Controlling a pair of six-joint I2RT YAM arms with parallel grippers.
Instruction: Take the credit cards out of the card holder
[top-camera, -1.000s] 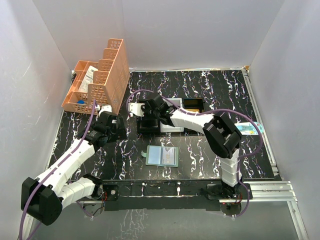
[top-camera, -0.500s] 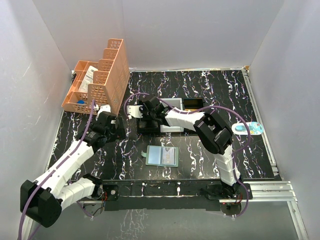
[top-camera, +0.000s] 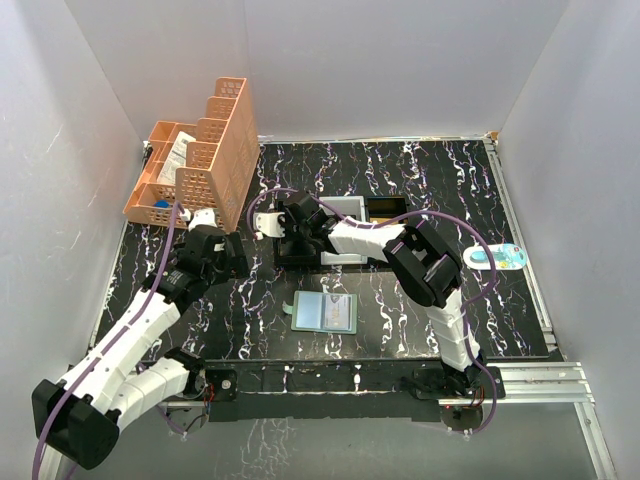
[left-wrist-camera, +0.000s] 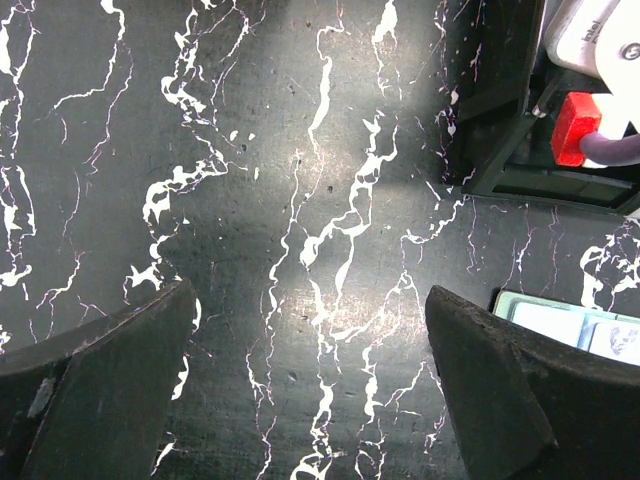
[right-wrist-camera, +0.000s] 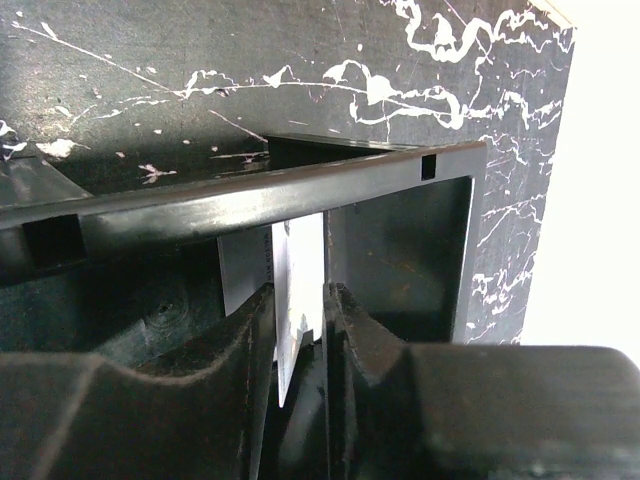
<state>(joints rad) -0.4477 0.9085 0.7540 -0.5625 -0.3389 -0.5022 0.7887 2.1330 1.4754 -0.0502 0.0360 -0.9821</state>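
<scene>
- One card holder lies open and flat on the counter, near the front edge between the two arm bases. Its two pale panels face up.
- One card can be counted with certainty. It stands on edge, between the right hand's parted fingers.
- One pale blue-and-white flat item lies near the counter's right edge. I cannot tell what it is.
- One black-and-white tray sits just behind the card holder.
- One orange lattice organiser stands at the back left corner.
- Right arm: the elbow is raised over mid-counter and the forearm reaches left to the tray. The hand is dipped inside the tray's left, black-walled compartment. Its fingers are parted around the card, which pokes out past the fingertips.
- Left arm: it stretches from its base forward along the left side, with the wrist just beside the organiser. The left hand points down over bare counter beside the tray's left end. Its fingers are spread wide apart with nothing between them, and a corner of the card holder shows past one of them.
</scene>
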